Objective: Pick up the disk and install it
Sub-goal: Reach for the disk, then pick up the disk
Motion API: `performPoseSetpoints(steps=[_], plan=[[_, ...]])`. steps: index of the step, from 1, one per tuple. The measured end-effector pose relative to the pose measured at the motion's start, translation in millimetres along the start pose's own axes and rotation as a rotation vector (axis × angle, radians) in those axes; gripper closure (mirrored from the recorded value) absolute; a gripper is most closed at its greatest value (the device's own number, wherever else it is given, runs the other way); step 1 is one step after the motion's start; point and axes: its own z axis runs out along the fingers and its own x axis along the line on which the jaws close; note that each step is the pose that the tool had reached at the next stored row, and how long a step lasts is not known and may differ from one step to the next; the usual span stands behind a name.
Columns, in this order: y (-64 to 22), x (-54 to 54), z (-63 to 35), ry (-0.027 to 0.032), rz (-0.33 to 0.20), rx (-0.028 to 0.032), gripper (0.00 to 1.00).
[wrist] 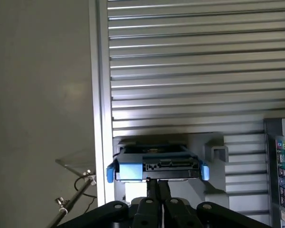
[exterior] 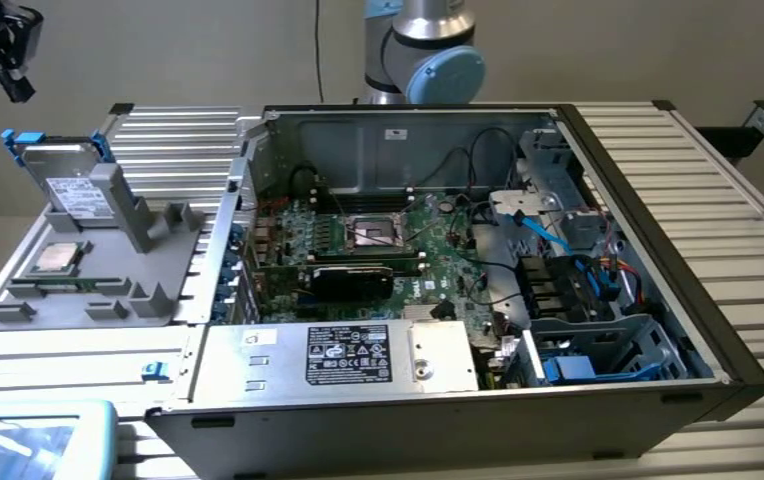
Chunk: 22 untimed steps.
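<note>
**A:** Where is the disk (exterior: 73, 185)?

**B:** It stands on edge in a slot of the grey moulded plastic fixture (exterior: 135, 225), at the exterior view's left, outside the computer case (exterior: 396, 140). It is a flat silver-grey slab with a white printed label, framed by a bright blue plastic carrier (wrist: 128, 171). The wrist view looks down on its narrow top edge, with the blue ends poking out on either side.

**A:** And the pincer (wrist: 157, 182)?

**B:** It is black, with slim fingers pressed together and nothing between them. In the exterior view it hangs above the disk, a little toward that view's left and apart from it.

**A:** What else sits on the fixture?

**B:** A small square silver CPU chip (exterior: 55, 258) lies flat in a recess just in front of the disk. The fixture rests on a counter (exterior: 702, 170) of ribbed aluminium slats.

**A:** Does anything stand in the way?

**B:** The case's upright sheet-metal side wall (exterior: 229, 215) rises between the fixture and the case's inside. Inside lies a green motherboard (exterior: 456, 270) with a metal-framed socket (exterior: 375, 232). A silver power supply box (exterior: 355, 352) with a black label runs along the near edge. Loose black wires and bright blue cables (exterior: 552, 238) cross toward a metal drive cage (exterior: 596, 345) at that view's lower right. The robot arm (exterior: 422, 45), grey with a pale blue joint cap, stands behind the case.
</note>
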Motion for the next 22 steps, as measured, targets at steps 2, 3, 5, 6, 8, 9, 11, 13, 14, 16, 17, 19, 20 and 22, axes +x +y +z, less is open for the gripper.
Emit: performPoseSetpoints(steps=[2,3,5,6,8,9,11,13,14,16,17,19,20,22], plan=[[1.1,5.4,-0.1,0.0008,0.000,0.0001,0.89],[1.2,7.4,0.0,0.0013,0.000,0.0002,0.89],[1.4,12.2,-0.1,0.0018,0.000,0.0002,0.89],[1.6,14.6,-0.1,0.0020,0.000,0.0002,0.89],[3.6,18.2,0.0,0.0022,0.000,0.0002,0.89],[5.0,19.1,0.0,0.0026,0.000,0.0002,0.89],[6.4,19.5,0.0,0.0039,0.000,0.0003,0.89],[6.4,19.5,0.1,0.0046,0.000,0.0004,0.89],[6.4,19.5,0.0,0.0047,0.000,0.0004,0.89],[6.4,19.5,0.0,0.0047,0.000,0.0004,0.89],[6.4,19.4,0.1,0.0046,0.000,0.0004,0.89],[6.4,19.5,0.0,0.0047,0.000,0.0004,0.89],[6.4,19.5,0.1,0.0046,0.000,0.0004,0.89],[6.4,19.5,0.1,0.0046,0.000,0.0004,0.89]])
